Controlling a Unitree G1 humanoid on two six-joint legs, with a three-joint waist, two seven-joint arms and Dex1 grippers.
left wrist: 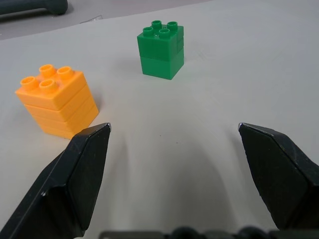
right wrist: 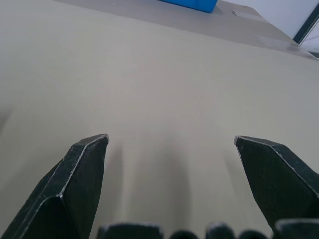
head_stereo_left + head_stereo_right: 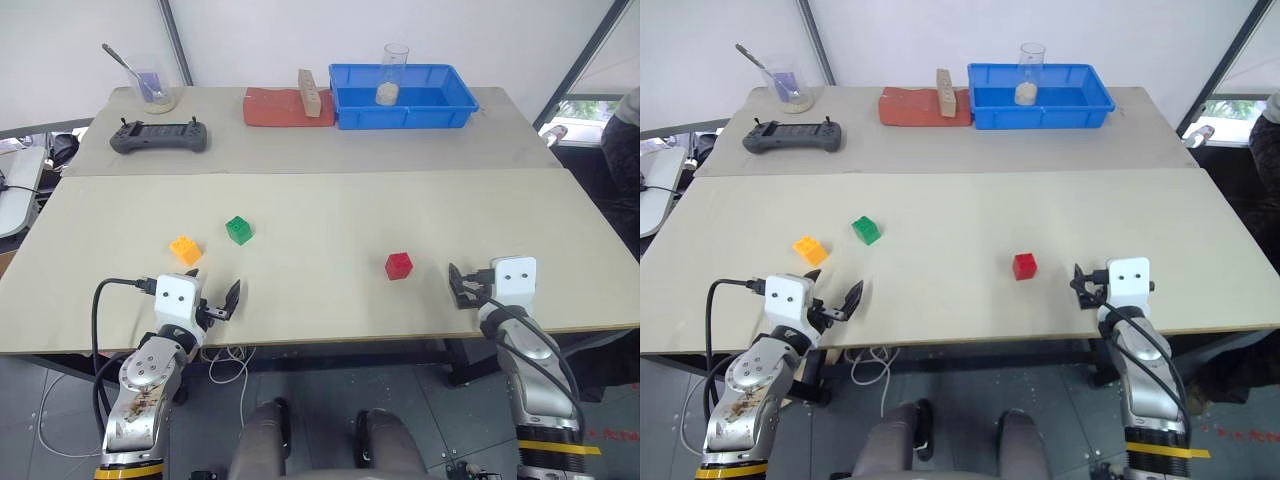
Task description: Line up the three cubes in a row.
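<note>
Cubes, three, not yet aligned: orange-yellow cube (image 3: 185, 249) and green cube (image 3: 238, 229) lie near each other at the surface's (image 3: 320, 215) left, red cube (image 3: 398, 265) well apart at right; left gripper (image 3: 213, 293) and right gripper (image 3: 462, 287) are spread, empty; all placement judged outstanding.

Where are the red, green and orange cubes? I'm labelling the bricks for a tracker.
red cube (image 3: 398, 265), left eye view, on its front face.
green cube (image 1: 161, 50), left wrist view, on its front face.
orange cube (image 1: 57, 102), left wrist view, on its side face.
</note>
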